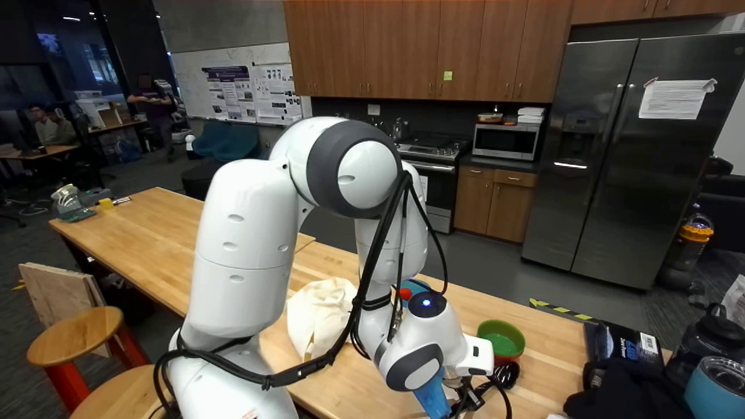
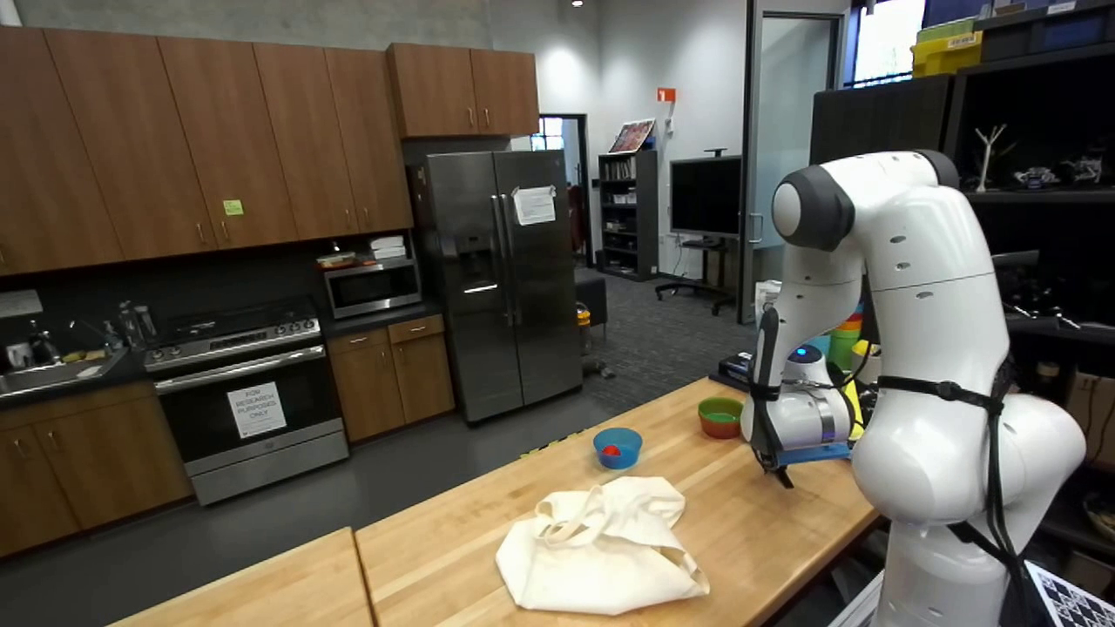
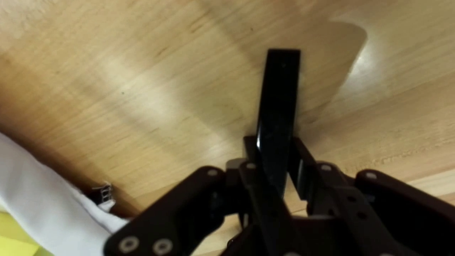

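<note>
Pincer (image 3: 273,149): nearly closed, clasping one black bar (image 3: 280,89); in the wrist view we note the bar's long axis projecting toward twelve o'clock. Pale cloth (image 3: 53,202): between eight and nine. From the pincer in an exterior view: green-and-red bowl (image 2: 720,427), half past ten; blue bowl (image 2: 620,462), nine; cream bag (image 2: 601,557), eight.
</note>
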Tool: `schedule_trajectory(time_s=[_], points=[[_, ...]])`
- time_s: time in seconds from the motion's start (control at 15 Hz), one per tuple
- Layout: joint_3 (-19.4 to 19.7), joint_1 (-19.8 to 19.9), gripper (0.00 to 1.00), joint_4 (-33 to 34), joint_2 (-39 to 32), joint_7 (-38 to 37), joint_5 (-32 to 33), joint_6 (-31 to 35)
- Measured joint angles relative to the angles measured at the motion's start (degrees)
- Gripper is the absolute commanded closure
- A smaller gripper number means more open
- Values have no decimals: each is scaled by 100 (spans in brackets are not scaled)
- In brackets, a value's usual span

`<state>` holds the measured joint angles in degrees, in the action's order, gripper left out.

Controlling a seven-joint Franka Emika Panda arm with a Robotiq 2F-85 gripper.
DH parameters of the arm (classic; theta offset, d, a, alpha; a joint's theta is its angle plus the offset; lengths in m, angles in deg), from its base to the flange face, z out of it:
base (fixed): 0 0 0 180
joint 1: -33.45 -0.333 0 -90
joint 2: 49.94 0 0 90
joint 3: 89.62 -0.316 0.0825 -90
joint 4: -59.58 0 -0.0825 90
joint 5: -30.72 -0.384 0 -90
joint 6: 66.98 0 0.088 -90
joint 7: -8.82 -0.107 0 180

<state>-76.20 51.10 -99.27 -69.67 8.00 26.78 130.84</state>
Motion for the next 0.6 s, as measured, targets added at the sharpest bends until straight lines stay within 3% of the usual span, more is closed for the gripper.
schedule_trajectory(time_s=[0.6], points=[[210, -1059, 94, 13, -10, 200, -235, 3]])
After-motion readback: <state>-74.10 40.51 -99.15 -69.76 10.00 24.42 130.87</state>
